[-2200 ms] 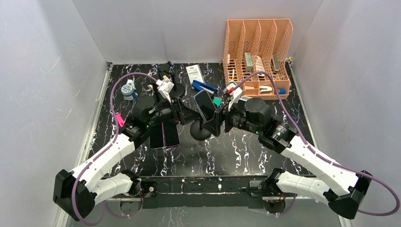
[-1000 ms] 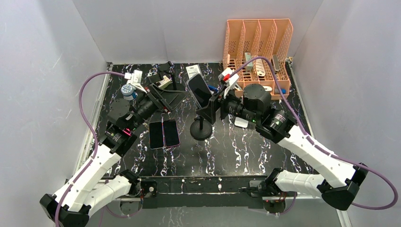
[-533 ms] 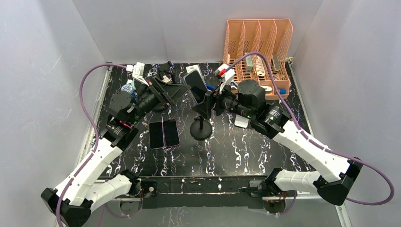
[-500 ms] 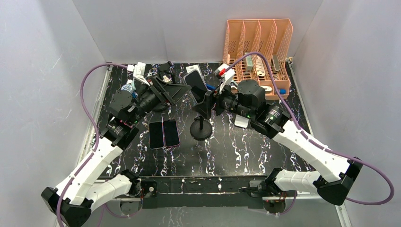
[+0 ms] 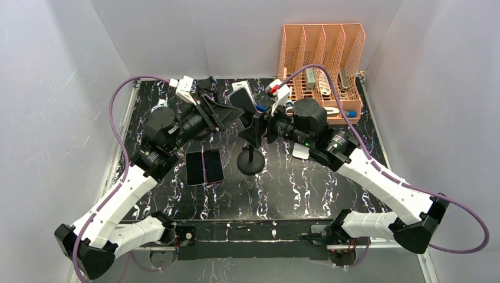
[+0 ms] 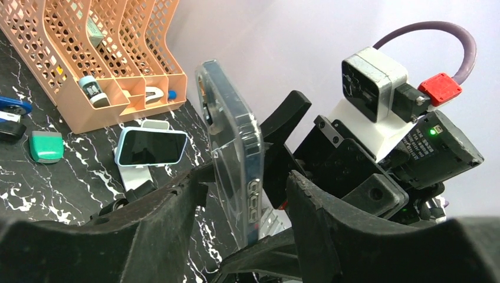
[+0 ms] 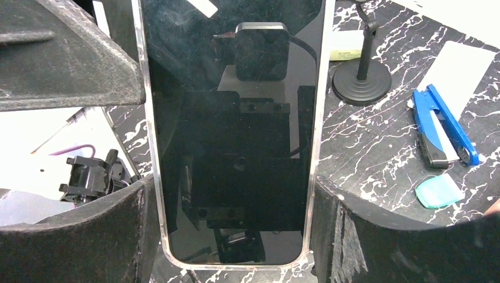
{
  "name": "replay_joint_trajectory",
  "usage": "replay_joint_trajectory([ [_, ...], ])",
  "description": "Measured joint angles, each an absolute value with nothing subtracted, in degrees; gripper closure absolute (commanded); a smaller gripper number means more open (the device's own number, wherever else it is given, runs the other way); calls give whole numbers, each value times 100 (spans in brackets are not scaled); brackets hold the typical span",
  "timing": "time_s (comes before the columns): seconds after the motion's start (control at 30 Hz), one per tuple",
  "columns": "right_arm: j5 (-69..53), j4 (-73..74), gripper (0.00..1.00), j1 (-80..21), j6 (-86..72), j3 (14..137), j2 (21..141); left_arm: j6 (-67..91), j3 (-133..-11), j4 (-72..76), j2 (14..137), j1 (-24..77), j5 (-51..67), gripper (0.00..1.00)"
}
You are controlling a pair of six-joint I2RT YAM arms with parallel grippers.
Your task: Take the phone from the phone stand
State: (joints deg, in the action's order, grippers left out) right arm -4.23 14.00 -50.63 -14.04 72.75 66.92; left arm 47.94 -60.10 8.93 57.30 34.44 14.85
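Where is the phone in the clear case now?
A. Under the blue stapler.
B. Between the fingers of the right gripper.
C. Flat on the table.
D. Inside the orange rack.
B: the right wrist view shows the phone standing between the fingers of the right gripper, its long edges against them.

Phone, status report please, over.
Right hand shut on phone by its long edges, held above stand. Left hand open, fingers either side of it. Nothing in the way.
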Motion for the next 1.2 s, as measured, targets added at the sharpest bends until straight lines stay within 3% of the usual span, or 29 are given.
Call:
replay_joint_trajectory([
  [0.43, -196, 1400, 99, -5068, -1444, 7277, 6775, 4578, -6348, 449, 6034, 3682, 1026, 69],
  [0.87, -119, 1404, 99, -5089, -1444, 7277, 6820, 4539, -6475, 163, 6088, 3892, 591, 76],
  [1.1, -73, 1406, 99, -5113, -1435, 7308, 6904, 4519, -6499, 84, 6169, 3990, 491, 91],
  [1.13, -40, 1406, 95, -5120, -1415, 7308, 6914, 4521, -6501, 75, 6169, 3992, 475, 96],
  [1.2, 8, 1413, 78, -5142, -1356, 7308, 6930, 4517, -6501, 38, 6169, 3999, 414, 100],
])
